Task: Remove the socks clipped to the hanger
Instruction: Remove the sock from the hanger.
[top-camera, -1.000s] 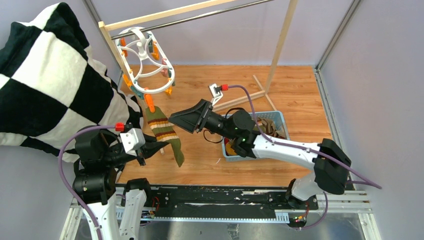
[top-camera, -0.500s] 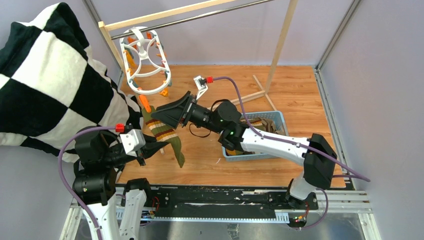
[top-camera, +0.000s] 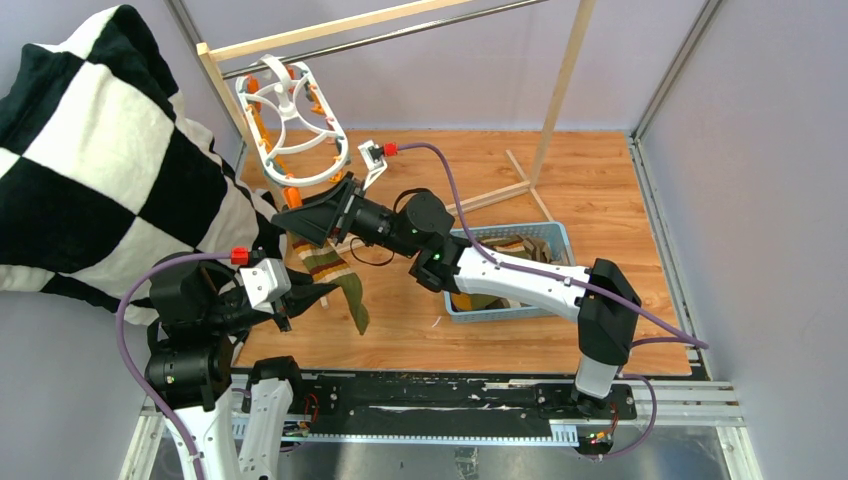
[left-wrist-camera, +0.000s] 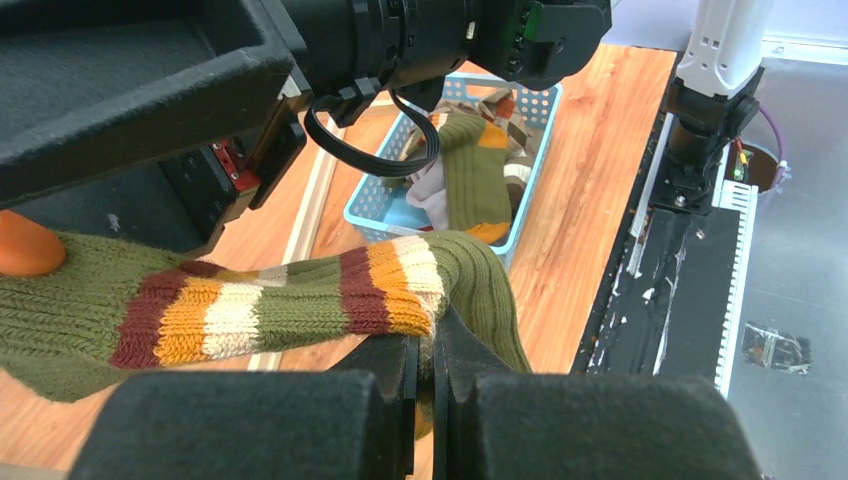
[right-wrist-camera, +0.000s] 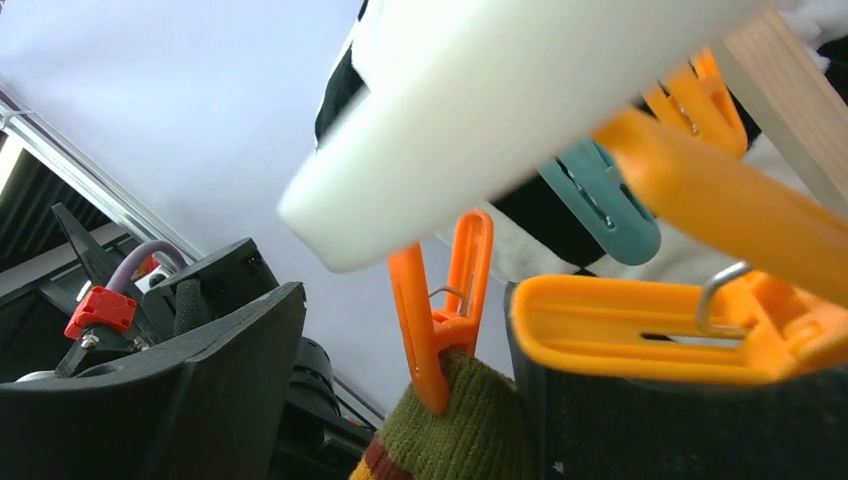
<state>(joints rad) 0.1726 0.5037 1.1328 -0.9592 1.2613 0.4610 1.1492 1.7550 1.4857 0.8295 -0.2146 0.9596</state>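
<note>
I count one sock (top-camera: 328, 268) clipped up. The other socks (left-wrist-camera: 470, 170) are heaped in one basket (left-wrist-camera: 372, 212) on the right, too tangled to number. There is one hanger (top-camera: 283, 117) far left, one rack (top-camera: 563, 90) and one blanket (top-camera: 100, 150). I see at least two teal pegs (right-wrist-camera: 600, 200) and at least three orange pegs (right-wrist-camera: 432, 345). Two pincers are mine: left pincer (top-camera: 326, 292) and right pincer (top-camera: 285, 222).

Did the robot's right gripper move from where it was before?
Yes. The right gripper slid left in the top view, away from the blue basket and up close to the hanger.
</note>
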